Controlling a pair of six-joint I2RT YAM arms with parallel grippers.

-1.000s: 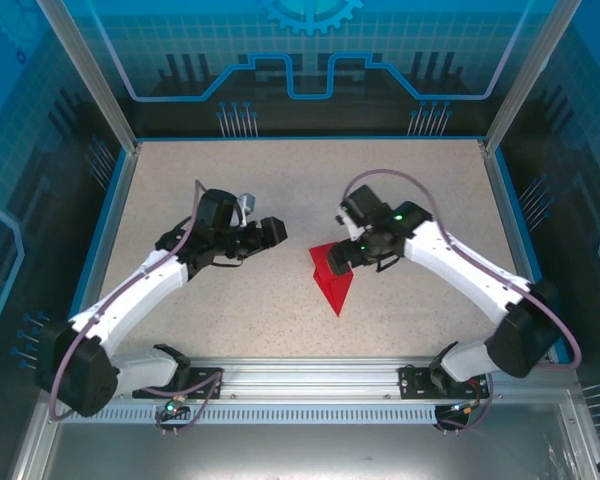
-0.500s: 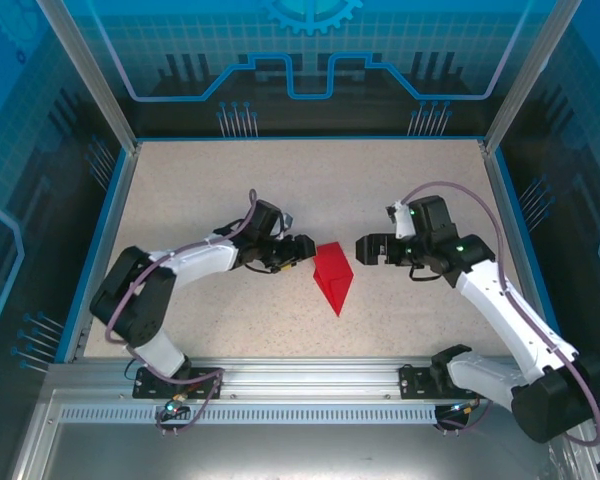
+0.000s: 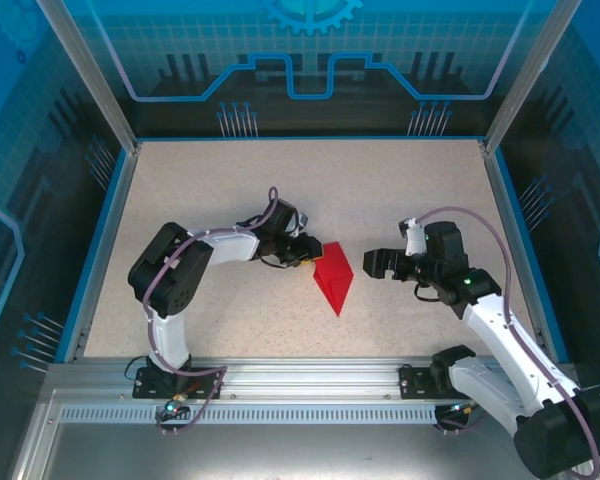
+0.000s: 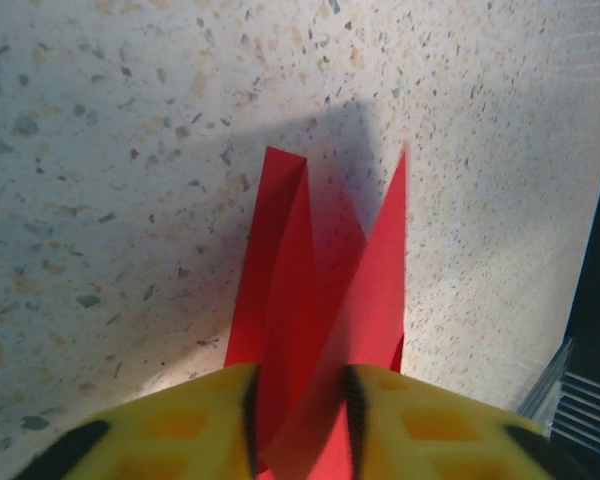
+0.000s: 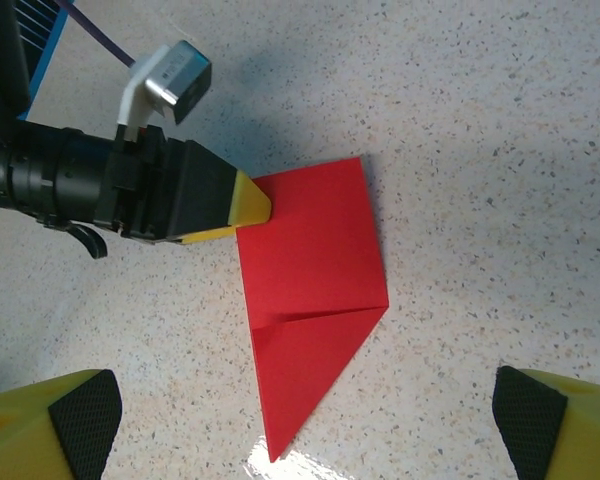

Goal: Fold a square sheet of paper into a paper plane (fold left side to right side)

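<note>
I judge the step in hand to be the pick-up of the left side, ahead of carrying it over to the right. My left claw point(image 3: 308, 251) sits low on the speckled beige counter point(image 3: 200, 190), its yellow fingertips point(image 4: 170, 425) at the 10 o'clock edge of the thin bright red sheet of paper point(image 3: 332, 272). In the left wrist view the jaws are narrowed to a slim gap and a lifted red layer stands in it. Whether the pads truly pinch it I cannot tell. That arm is doubled back on itself, elbow out toward 9 o'clock, forearm running nearly flat toward 3 o'clock.

The sheet lies near the middle of the counter. It is folded to a squarish top with a point aimed at 6 o'clock, and a crease runs across where the point begins.

My right claw point(image 3: 372, 264) hovers at the sheet's 3 o'clock, apart from the paper, spread wide and holding nothing, facing 9 o'clock. Its arm reaches from the base toward 11 o'clock, wrist bent over.

The next move, I think, calls for a sure pinch on the top layer alone. Then comes a lift and a sweep toward 3 o'clock, with the right claw steadying the far side so the sheet cannot slide.
</note>
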